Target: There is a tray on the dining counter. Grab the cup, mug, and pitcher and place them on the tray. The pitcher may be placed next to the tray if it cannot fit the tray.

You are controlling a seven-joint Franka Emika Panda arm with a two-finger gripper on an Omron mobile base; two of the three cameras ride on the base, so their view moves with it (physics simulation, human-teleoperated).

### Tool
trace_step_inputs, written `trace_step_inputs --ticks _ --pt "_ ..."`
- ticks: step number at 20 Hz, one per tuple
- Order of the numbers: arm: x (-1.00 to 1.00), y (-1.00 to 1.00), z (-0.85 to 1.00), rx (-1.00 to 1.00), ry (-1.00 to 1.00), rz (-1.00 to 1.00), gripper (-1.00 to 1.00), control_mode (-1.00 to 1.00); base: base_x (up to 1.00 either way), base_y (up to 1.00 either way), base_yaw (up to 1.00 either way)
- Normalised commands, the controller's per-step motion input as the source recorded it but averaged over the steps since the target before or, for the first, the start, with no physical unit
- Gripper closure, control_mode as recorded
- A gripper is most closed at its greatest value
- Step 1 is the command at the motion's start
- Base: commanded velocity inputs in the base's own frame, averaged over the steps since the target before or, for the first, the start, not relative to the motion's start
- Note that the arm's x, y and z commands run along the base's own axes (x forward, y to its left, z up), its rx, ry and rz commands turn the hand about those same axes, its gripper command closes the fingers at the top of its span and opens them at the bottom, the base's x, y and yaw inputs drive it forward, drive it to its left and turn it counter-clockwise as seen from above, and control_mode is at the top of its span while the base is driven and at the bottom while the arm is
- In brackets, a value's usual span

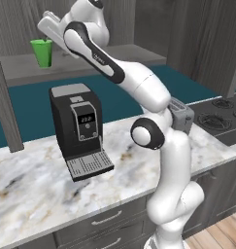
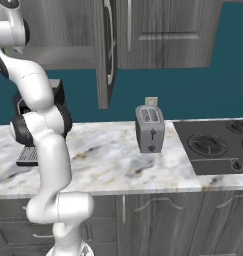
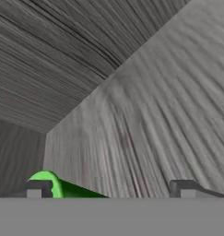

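Note:
The green cup [image 1: 42, 52] stands upright on a grey wooden cabinet shelf [image 1: 90, 61] above the worktop. My gripper [image 1: 45, 29] hangs just above and to the right of the cup's rim, reaching into the cabinet. In the hand view the gripper [image 3: 111, 189] is open, its fingertips [image 3: 38, 188] set wide apart. A slice of the cup [image 3: 62, 187] shows low between them, close to the left tip, with nothing gripped. The tray, the mug, the pitcher and the dining counter are out of view.
A black coffee machine [image 1: 78, 126] stands on the marbled worktop [image 1: 37, 180] below the shelf. A grey toaster [image 2: 149, 129] sits to the right, then a black hob [image 2: 218, 145]. An open cabinet door [image 2: 107, 50] hangs beside my arm.

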Motion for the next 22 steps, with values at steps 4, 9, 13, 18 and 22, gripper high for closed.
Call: trace_step_inputs --ticks 4,9,13,18,22 --pt "0.00 0.18 -0.03 -0.07 0.05 0.01 -1.00 -1.00 0.00 0.00 0.00" --pt "0.09 0.55 0.02 -0.10 0.00 0.03 -1.00 -1.00 0.00 0.00 0.00" --pt "-0.02 0.45 -0.06 -0.12 0.00 0.04 -1.00 -1.00 0.00 0.00 0.00" --pt "-0.73 -0.01 -0.35 -0.10 0.13 0.02 1.00 -1.00 0.00 0.00 0.00" --pt "-0.37 -0.09 -0.14 -0.01 0.02 0.00 1.00 -1.00 0.00 0.00 0.00"
